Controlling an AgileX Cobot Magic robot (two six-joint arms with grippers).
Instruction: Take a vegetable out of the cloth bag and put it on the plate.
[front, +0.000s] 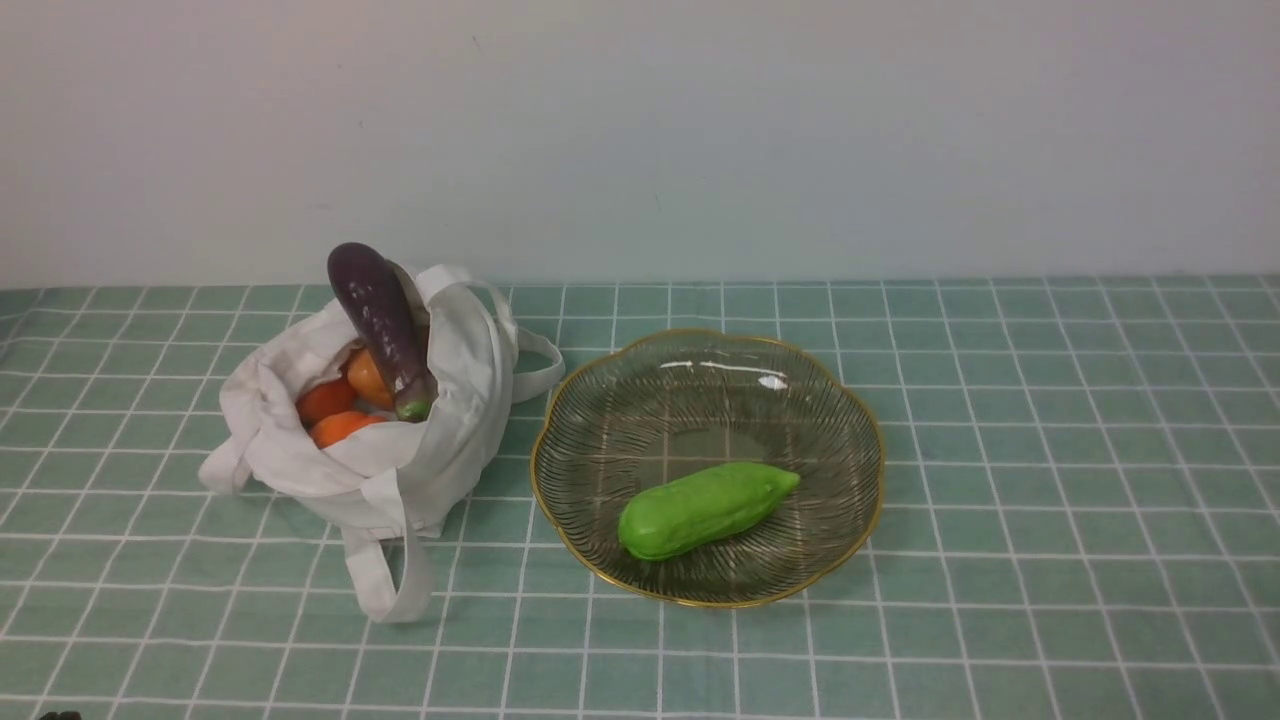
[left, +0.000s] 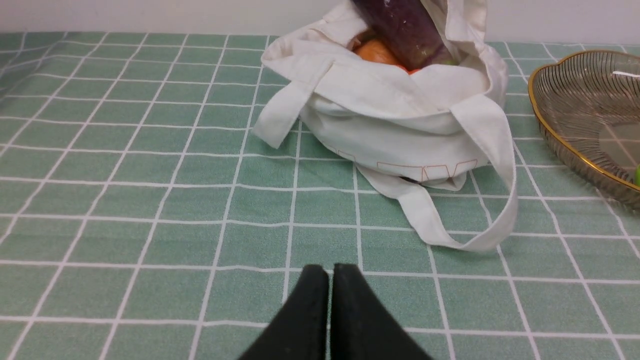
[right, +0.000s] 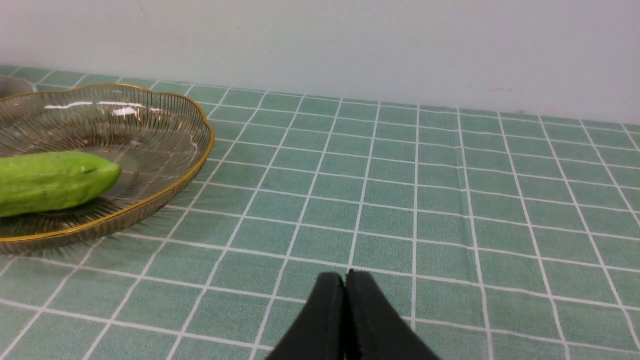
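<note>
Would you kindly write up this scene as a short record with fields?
surface: green checked tablecloth
plate: right of the bag, holds the vegetable
vegetable: green, lying in the plate's near half
bag: white cloth, open, handles slack
in bag: eggplant sticking out, orange pieces
left gripper: shut, empty, well above the cloth
right gripper: shut, empty, well above the cloth

Open tablecloth (front: 1050, 450) right of plate (front: 560, 520); cloth bag (front: 450, 440) close on its left.

closed tool (left: 330, 272), cloth bag (left: 400, 125), plate edge (left: 560, 140)
</note>
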